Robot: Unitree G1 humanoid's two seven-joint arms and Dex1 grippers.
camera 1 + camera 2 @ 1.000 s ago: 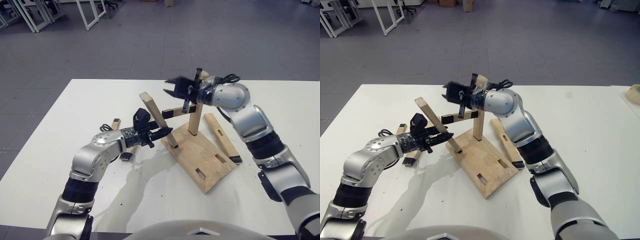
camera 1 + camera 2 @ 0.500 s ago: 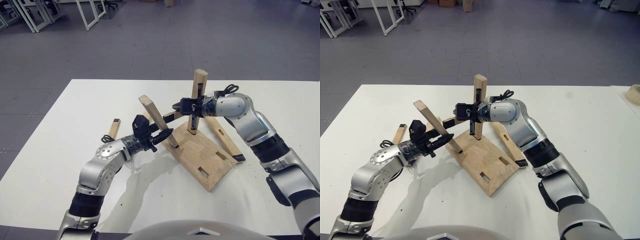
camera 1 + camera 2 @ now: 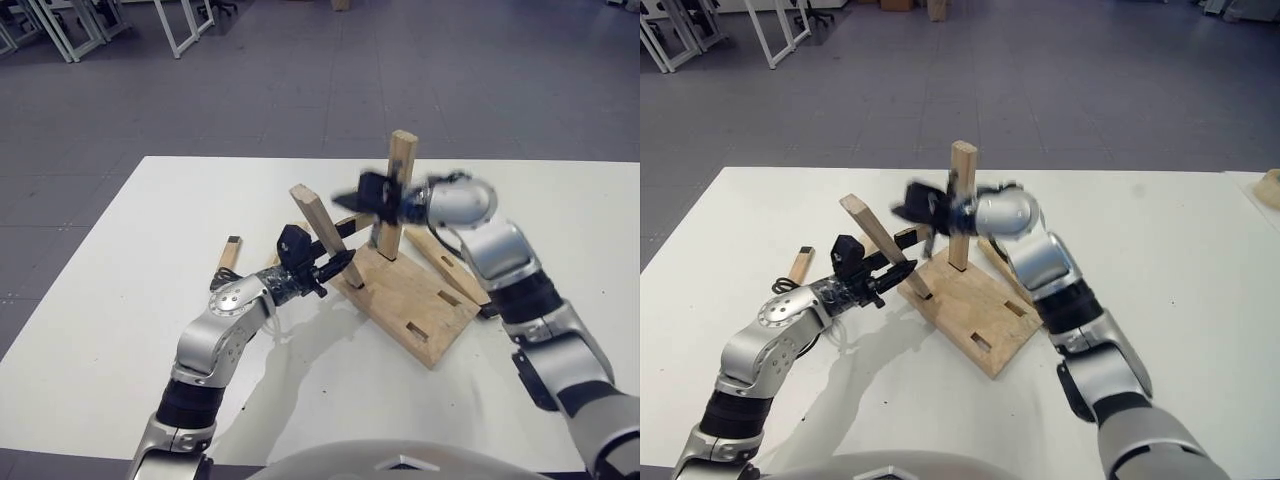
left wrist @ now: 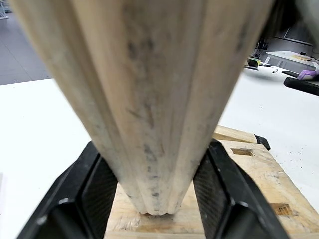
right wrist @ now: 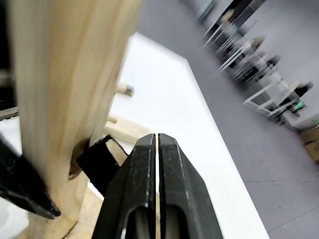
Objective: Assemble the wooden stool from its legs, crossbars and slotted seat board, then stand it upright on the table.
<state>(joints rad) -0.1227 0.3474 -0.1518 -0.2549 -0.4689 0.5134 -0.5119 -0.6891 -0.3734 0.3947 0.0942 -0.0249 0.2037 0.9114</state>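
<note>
While left gripper clamps tilted leg, right gripper sits closed.

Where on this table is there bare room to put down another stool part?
Bare table lies left of the short stick and along the near edge in front of the seat board. The middle is crowded: left hand on the leaning leg, right hand by the upright leg.
</note>
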